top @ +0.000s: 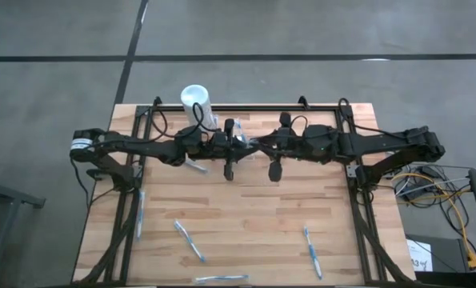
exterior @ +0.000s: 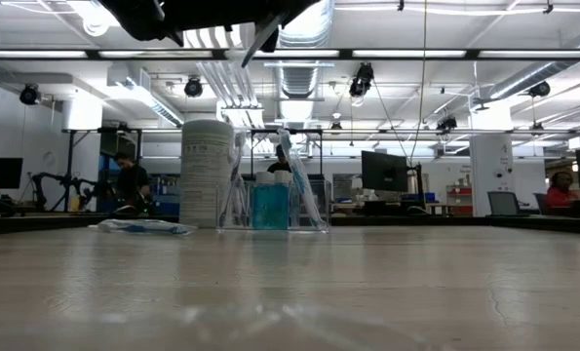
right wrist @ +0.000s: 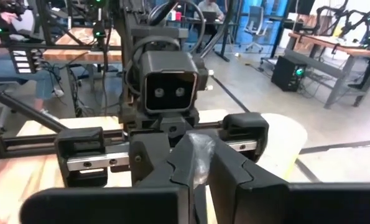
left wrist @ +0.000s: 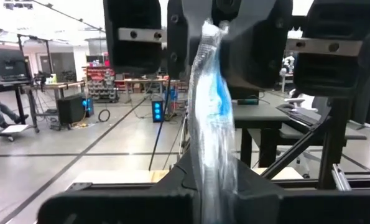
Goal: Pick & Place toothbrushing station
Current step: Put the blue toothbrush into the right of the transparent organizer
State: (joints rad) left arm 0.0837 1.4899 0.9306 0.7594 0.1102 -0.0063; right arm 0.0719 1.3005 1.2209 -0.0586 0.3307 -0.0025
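Note:
Both grippers meet high over the table's far middle. My left gripper (left wrist: 200, 183) and my right gripper (right wrist: 197, 168) are each shut on one clear-wrapped blue-and-white toothbrush (left wrist: 211, 106), which spans the short gap between them. The toothbrushing station (exterior: 270, 207), a small clear holder with something blue inside and wrapped brushes leaning in it, stands on the table next to a white cylinder (exterior: 207, 174). In the high view the grippers (top: 250, 146) partly hide the holder. My left gripper pinches the wrapped toothbrush at one end (left wrist: 204, 165) between its two fingers, coming about level from the table's left. The brush runs on from there to the other gripper, clear of the table. My right gripper pinches the crumpled clear wrapper at the opposite end (right wrist: 201, 154) between its two fingers, coming about level from the table's right. How far back it reaches is hidden by the fingers.
Loose toothbrushes lie on the wood: one near the left frame (top: 140, 216), others toward the near edge (top: 190, 242), (top: 312, 253), (top: 222, 278), and one under the left arm (top: 196, 166). The white cylinder (top: 196, 104) stands at the far edge.

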